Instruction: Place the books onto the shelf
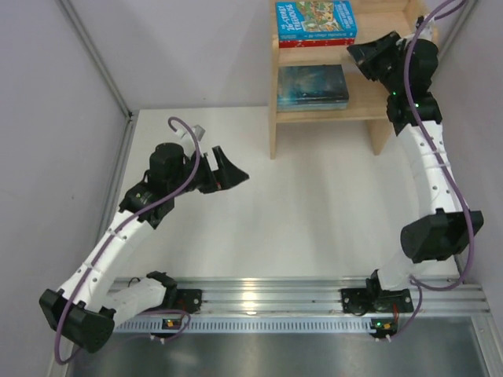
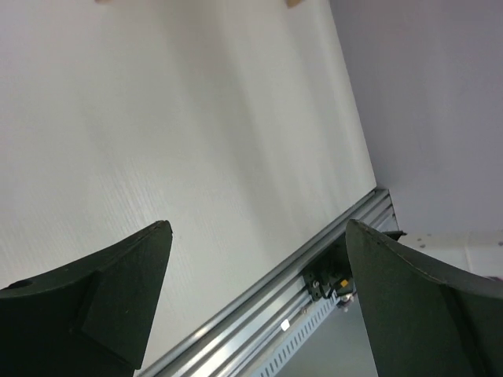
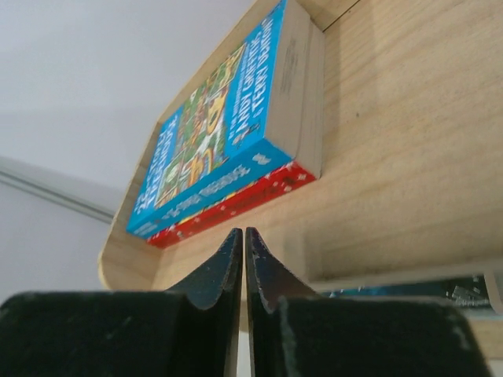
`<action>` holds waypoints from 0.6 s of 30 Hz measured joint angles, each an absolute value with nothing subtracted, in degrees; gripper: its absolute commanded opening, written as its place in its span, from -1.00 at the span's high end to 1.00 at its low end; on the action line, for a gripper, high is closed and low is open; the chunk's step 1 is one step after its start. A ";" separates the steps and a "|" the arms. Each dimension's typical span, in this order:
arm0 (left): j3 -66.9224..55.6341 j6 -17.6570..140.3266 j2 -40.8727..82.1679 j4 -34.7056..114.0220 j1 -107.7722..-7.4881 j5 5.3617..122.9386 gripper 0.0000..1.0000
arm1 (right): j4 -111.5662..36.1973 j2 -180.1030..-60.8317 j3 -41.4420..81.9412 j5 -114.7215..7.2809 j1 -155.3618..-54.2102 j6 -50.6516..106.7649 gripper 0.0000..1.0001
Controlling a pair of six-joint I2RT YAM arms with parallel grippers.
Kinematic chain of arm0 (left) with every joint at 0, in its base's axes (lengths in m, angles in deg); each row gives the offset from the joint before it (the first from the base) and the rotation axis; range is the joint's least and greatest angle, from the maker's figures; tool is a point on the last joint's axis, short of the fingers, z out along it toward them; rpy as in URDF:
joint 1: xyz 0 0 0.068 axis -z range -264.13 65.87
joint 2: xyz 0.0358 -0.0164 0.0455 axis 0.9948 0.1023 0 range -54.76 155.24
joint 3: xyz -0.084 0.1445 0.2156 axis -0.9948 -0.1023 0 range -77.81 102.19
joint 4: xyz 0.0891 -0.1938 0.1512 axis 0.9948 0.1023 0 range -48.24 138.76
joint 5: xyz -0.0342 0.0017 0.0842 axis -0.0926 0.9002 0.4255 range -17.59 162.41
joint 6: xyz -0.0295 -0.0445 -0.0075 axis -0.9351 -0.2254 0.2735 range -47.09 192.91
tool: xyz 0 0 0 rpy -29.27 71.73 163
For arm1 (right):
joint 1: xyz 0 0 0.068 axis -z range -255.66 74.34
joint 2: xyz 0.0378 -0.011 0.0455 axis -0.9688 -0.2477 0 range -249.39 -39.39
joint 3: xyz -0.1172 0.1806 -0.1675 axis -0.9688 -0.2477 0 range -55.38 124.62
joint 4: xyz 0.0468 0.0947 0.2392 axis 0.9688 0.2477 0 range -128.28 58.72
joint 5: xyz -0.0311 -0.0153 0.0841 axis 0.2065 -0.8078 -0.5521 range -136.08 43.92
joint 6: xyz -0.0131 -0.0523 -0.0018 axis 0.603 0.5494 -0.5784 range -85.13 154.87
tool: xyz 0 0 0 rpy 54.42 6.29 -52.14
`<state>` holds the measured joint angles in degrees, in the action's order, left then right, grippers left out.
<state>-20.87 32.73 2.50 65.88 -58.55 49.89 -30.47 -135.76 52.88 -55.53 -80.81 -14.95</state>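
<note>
Seemingly the job is all but finished. At the upper centre of the overhead view, the shelf point(image 1: 365, 110) carries the bright blue book point(image 1: 316, 20) lying flat on the red book point(image 1: 314, 41) on its upper tier. A dark teal book point(image 1: 312, 84) tops a small stack on the lower tier; what lies beneath it I cannot tell.

The right end effector point(image 3: 244, 236) is pinched together with nothing in it, its tips just short of the blue and red pair. If a last nudge is meant, I would press the closed tips squarely against the near edges of both books so they slide as one. Then I would back straight out, clear of the side panel.

The left end effector point(image 2: 258, 228) hangs spread wide and empty over the table point(image 1: 314, 220), at middle left. The table is plain matt white, with an aluminium rail point(image 1: 267, 294) along its bottom edge, and pale grey walls close it in.
</note>
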 measured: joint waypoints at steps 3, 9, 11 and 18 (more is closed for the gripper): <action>-13.91 35.05 4.73 66.97 -58.55 53.04 -0.97 | -26.93 -129.03 48.27 -57.02 -81.51 -12.96 -0.18; -5.87 38.70 3.83 67.13 -58.57 59.79 -0.97 | -17.24 -108.84 33.43 -57.65 -84.85 -5.03 -0.99; -5.59 40.27 2.67 67.70 -58.57 61.93 -0.97 | -13.59 -101.93 27.66 -57.15 -85.40 -2.69 -0.99; -7.77 47.09 -2.55 73.29 -58.59 65.43 -0.97 | 0.18 -86.81 17.50 -53.37 -85.40 4.57 -1.00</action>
<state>-7.77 47.09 -2.55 73.29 -58.59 65.43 0.18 -86.81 17.50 -53.37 -85.40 4.57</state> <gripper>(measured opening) 0.985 0.996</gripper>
